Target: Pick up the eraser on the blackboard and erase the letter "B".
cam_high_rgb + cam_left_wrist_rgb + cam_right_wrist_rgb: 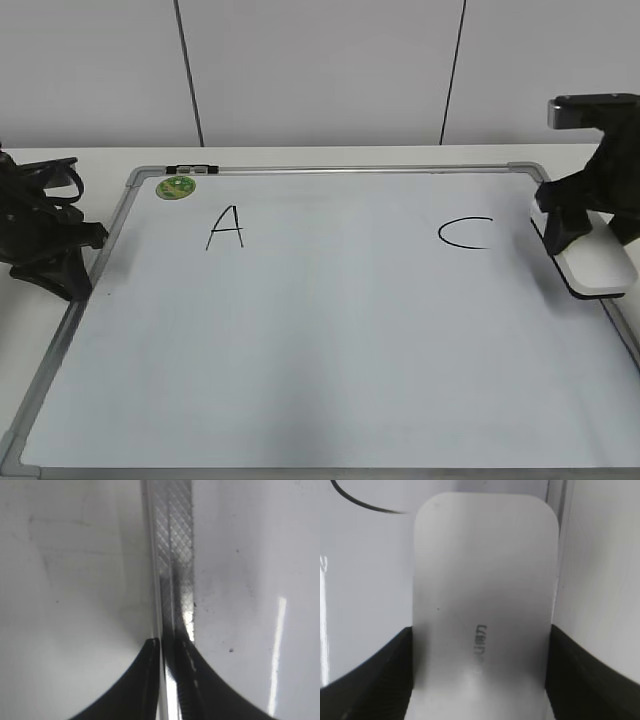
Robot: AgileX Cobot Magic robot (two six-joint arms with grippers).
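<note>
Right gripper point(480, 680): its two dark fingers sit against the eraser's point(482, 595) left and right sides, closed about it; whether they press or merely touch I cannot tell for sure, but it reads as a grip.
Eraser place: at the right edge of the blackboard point(330, 340), just right of the "C" point(466, 233), over the grey frame; whether it rests on the board or is lifted clear, I cannot tell.
Left gripper point(167, 645): fingers drawn together to a thin slit, pinching the board's left frame rail, well apart from the work.
Letters: an "A" point(225, 227) on the left and the "C" on the right show; the stretch between them, where a "B" would stand, is bare white.
Progress: judged from the bare gap, the erasing looks done.
Left to do: likely only setting the eraser down and letting go.
Other: a green magnet point(176, 187) sits at the far left corner.
</note>
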